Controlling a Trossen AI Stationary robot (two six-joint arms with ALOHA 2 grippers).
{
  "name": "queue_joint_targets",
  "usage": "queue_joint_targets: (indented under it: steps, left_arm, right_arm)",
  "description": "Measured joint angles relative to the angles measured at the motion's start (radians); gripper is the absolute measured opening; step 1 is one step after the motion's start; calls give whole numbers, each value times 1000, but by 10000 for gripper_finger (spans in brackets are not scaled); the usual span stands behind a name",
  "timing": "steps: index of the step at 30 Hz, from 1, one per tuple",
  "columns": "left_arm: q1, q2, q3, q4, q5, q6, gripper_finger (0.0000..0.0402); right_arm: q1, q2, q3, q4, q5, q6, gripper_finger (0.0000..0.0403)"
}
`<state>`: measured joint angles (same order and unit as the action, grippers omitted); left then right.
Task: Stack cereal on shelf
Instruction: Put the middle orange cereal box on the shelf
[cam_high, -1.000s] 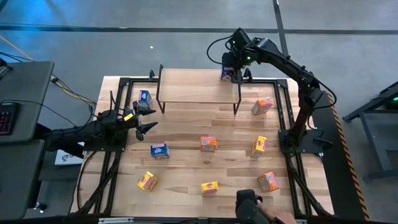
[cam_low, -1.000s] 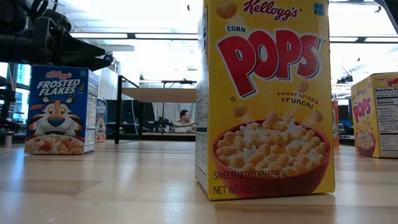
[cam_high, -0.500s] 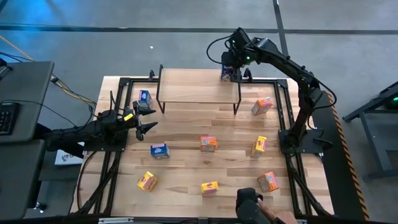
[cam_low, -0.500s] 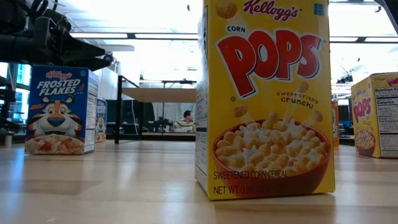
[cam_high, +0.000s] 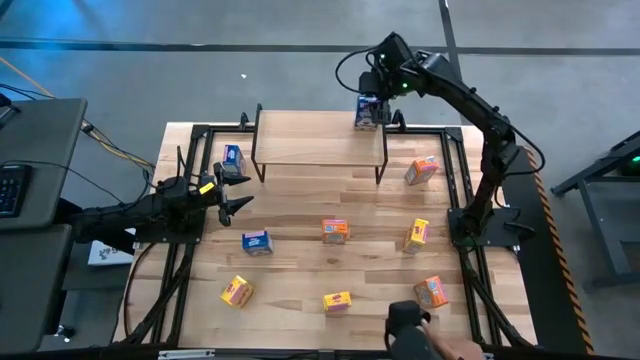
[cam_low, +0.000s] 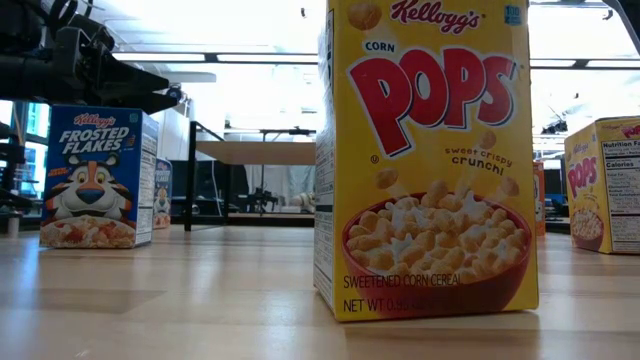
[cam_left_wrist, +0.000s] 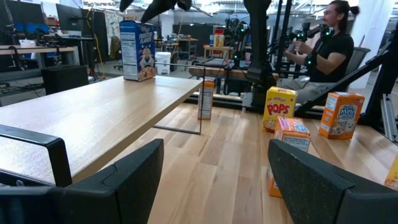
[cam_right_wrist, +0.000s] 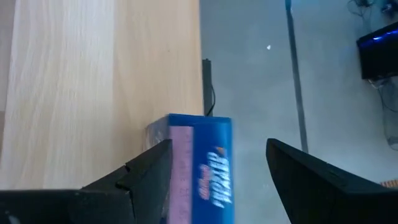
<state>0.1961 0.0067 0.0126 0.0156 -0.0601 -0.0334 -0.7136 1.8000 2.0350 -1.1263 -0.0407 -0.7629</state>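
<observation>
The left gripper (cam_high: 237, 190) waits with fingers apart over the table's (cam_high: 300, 270) left side, near a blue cereal box (cam_high: 233, 157). On the shelf (cam_high: 310, 138), a blue box (cam_high: 367, 110) stands at the far right corner; the right gripper (cam_high: 378, 92) hovers just above it, fingers spread either side and clear of it. Seven more boxes, among them a yellow one (cam_high: 236, 291) and an orange one (cam_high: 431, 291), lie scattered across the table.

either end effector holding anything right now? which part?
Nothing held. The right end effector is open above the blue cereal box standing on the shelf, fingers clear of its sides. The left end effector is open and empty.
</observation>
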Motion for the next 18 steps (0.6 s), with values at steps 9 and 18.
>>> queue_joint_targets:
  steps: [9,18]
  left_arm:
    - [0,0,0,0,0,0,281]
    - [0,0,0,0,0,0,281]
  right_arm:
    - [0,0,179,-104,-2,95,252]
    - [8,-57,317,-324,-130,243,252]
